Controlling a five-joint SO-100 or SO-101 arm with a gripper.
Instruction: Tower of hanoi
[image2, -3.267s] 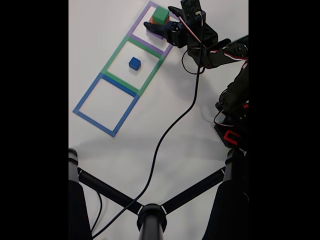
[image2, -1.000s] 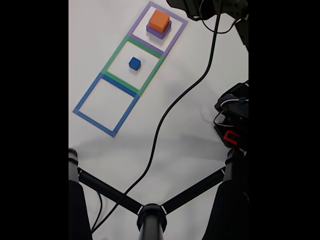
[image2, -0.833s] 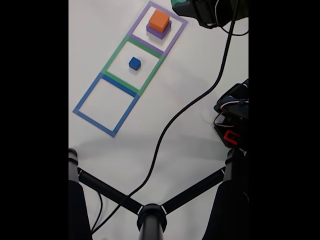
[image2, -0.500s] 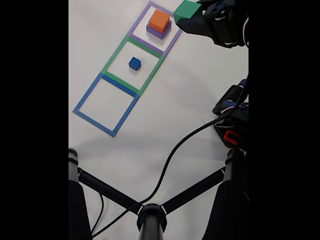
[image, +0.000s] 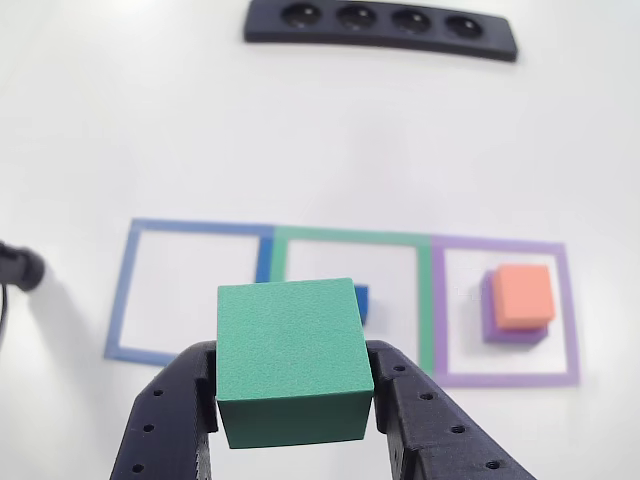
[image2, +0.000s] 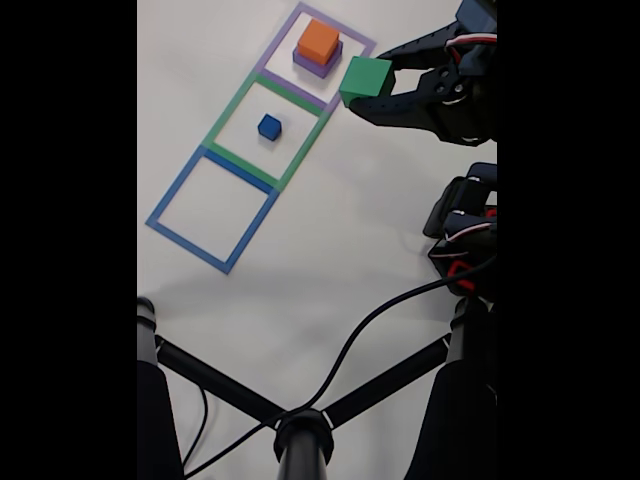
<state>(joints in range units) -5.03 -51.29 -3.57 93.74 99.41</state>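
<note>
A green cube (image: 292, 358) (image2: 364, 78) hangs in the air, and my gripper (image: 290, 400) (image2: 368, 88) is shut on it. In the fixed view it hovers just right of the purple square outline (image2: 345, 84). Inside that outline an orange cube (image2: 319, 41) (image: 523, 295) sits on a larger purple cube (image2: 312, 65) (image: 512, 333). A small blue cube (image2: 269, 126) (image: 361, 300) lies in the green square outline (image2: 222, 118) (image: 426, 305); the green cube hides most of it in the other view. The blue square outline (image2: 178, 186) (image: 120, 300) holds nothing.
A black power strip (image: 380, 28) lies at the far side of the white table in the other view. A black cable (image2: 350, 345) crosses the table toward a black tripod (image2: 300, 430) at the bottom of the fixed view. The arm's base (image2: 465, 250) stands at the right.
The green cube was lifted off the orange cube and carried up and away. Over the last half second my gripper has brought it down and toward the green square.
</note>
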